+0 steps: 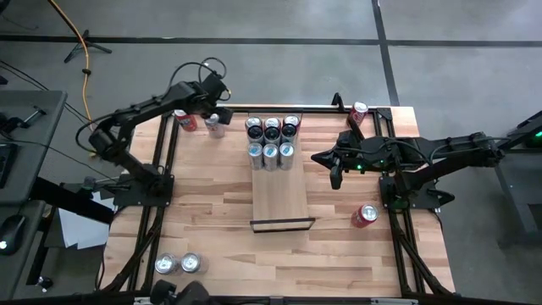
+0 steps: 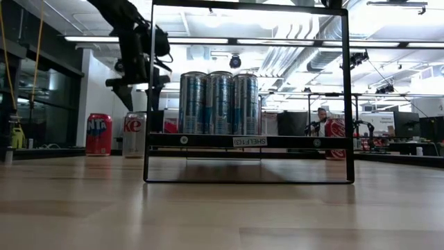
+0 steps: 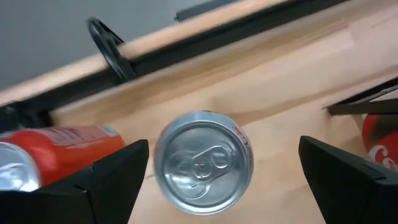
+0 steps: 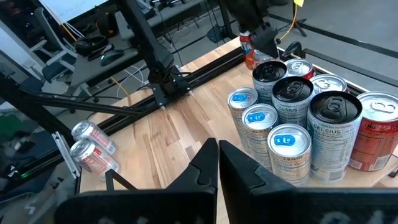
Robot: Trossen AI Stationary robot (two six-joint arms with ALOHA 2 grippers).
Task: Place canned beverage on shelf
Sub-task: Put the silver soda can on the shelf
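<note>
An upright silver can [image 3: 204,163] stands at the table's far left [image 1: 215,126], with a red can [image 1: 185,120] beside it. My left gripper [image 3: 224,146] hangs open just above the silver can, one finger on either side of its top, touching nothing; the low view shows it [image 2: 139,73] over the can [image 2: 134,134]. The shelf [image 1: 282,199] is a pale board in the table's middle, with several tall cans [image 1: 271,140] at its far end. My right gripper [image 1: 335,175] hovers shut to the right of the shelf, holding nothing.
A red can [image 1: 366,214] stands on the table near the right arm's base. Another red can [image 1: 359,112] stands at the far right corner. Two silver cans [image 1: 179,263] stand at the near left. The shelf's near half [image 1: 284,207] is bare board.
</note>
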